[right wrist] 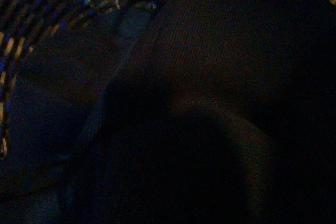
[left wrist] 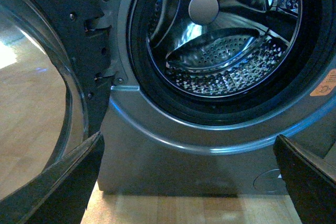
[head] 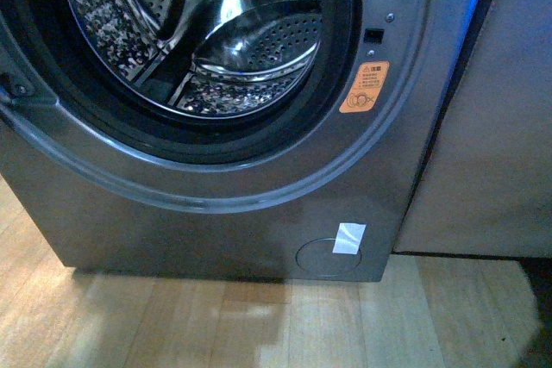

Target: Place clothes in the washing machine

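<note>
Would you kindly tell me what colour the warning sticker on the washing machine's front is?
The sticker is orange with dark print, clearest in the front view.

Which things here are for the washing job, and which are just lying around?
For the job:
washing machine, drum empty
its open door
dark clothes, filling the dim right wrist view

Just there:
grey cabinet beside the machine
orange sticker
white tape on the round cap
wooden floor
</note>
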`<state>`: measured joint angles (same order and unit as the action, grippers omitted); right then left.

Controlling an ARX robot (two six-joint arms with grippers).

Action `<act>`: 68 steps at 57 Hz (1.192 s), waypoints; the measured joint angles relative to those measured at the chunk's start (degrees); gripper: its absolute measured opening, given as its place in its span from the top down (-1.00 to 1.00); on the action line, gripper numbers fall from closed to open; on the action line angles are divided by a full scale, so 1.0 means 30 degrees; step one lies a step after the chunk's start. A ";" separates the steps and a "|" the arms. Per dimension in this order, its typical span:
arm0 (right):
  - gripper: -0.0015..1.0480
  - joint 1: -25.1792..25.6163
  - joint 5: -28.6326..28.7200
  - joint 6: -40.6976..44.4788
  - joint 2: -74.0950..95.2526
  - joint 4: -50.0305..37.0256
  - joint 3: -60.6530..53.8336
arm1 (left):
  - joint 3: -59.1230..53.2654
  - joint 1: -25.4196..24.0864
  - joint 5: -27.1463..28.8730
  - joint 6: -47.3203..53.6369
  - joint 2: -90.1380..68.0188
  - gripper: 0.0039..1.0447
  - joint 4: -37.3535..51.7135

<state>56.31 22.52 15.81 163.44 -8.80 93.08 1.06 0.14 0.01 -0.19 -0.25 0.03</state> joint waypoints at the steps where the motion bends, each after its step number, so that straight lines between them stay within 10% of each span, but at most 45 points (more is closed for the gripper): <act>1: 0.68 0.0036 0.0109 -0.0015 -0.0321 -0.0160 -0.0240 | 0.0000 0.0000 0.0000 -0.0007 0.0000 -0.88 0.0000; 36: 0.89 0.2346 0.4510 -0.0335 -1.1300 -0.4466 -0.6739 | 0.0000 0.0000 0.0000 -0.0007 0.0000 -0.88 0.0000; 68: 0.89 0.1435 0.7898 -0.4969 -1.9693 -0.4320 -0.3585 | 0.0000 0.0000 0.0000 0.0000 0.0000 -0.88 0.0000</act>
<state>60.62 46.22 0.91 104.36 -21.76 82.32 1.06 0.14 0.01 -0.19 -0.25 0.03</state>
